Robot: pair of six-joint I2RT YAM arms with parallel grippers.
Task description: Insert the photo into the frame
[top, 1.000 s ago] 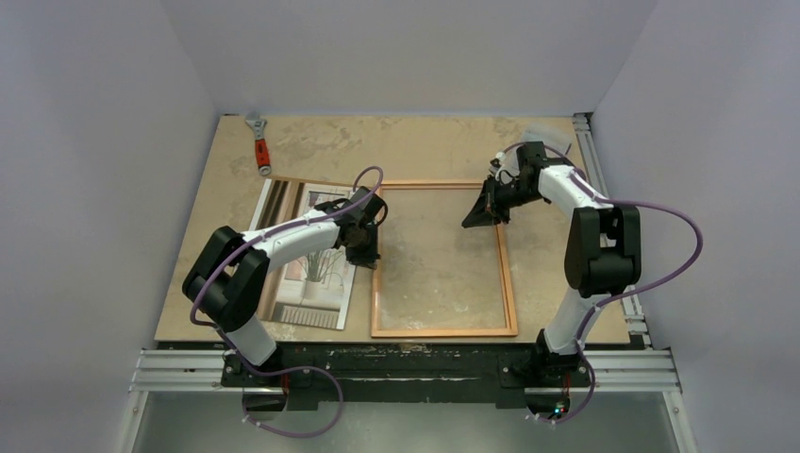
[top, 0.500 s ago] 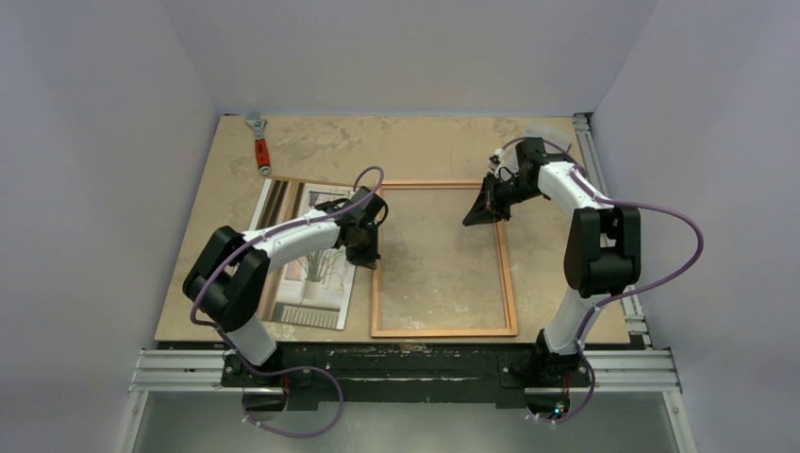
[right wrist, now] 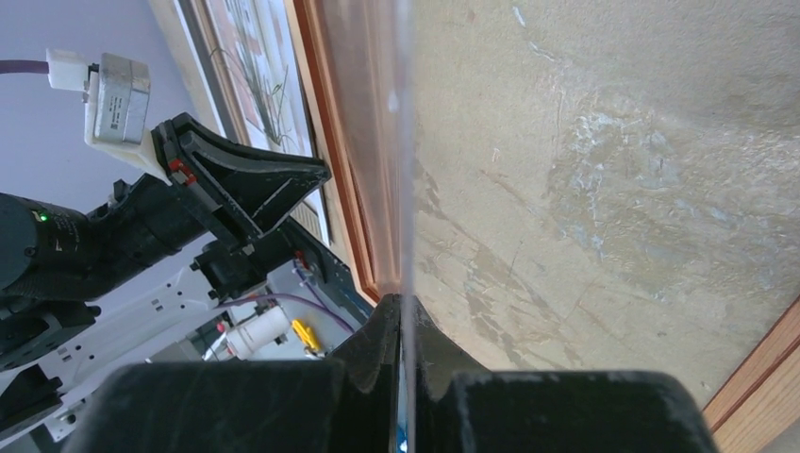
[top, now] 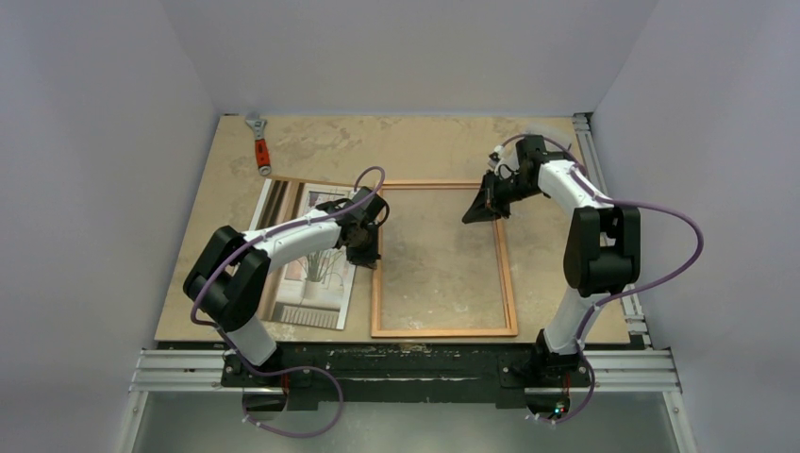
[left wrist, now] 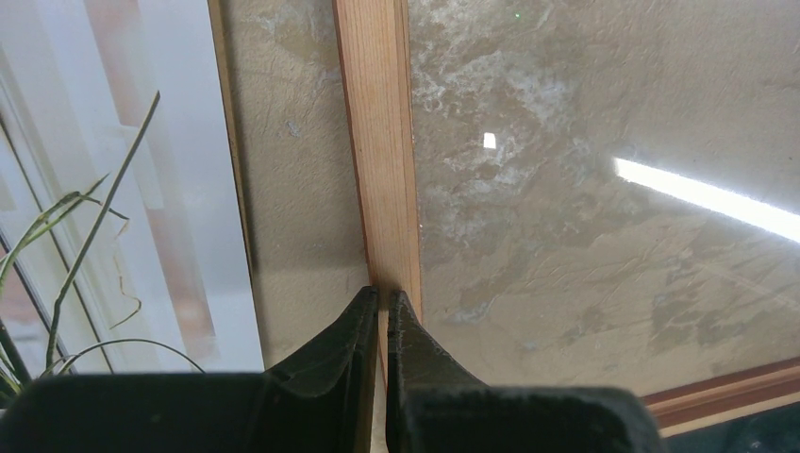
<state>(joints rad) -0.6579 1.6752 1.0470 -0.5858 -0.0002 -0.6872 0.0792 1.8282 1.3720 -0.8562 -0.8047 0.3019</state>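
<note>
The orange-brown wooden frame (top: pixel 443 331) lies flat at the table's centre. The photo (top: pixel 321 293) of a grassy plant lies face up just left of it, partly under my left arm. My left gripper (top: pixel 369 257) is shut, its tips down on the frame's left rail (left wrist: pixel 377 142), with the photo (left wrist: pixel 113 189) beside it. My right gripper (top: pixel 469 219) is over the frame's far right corner, shut on the edge of a thin clear sheet (right wrist: pixel 401 142) that it holds tilted up above the frame (right wrist: pixel 325 142).
A red-handled wrench (top: pixel 259 146) lies at the far left of the table. A metal rail (top: pixel 604 179) runs along the table's right edge. Grey walls close in the back and both sides.
My right gripper has barely moved with the clear sheet. My left gripper has stayed on the frame's left rail.
</note>
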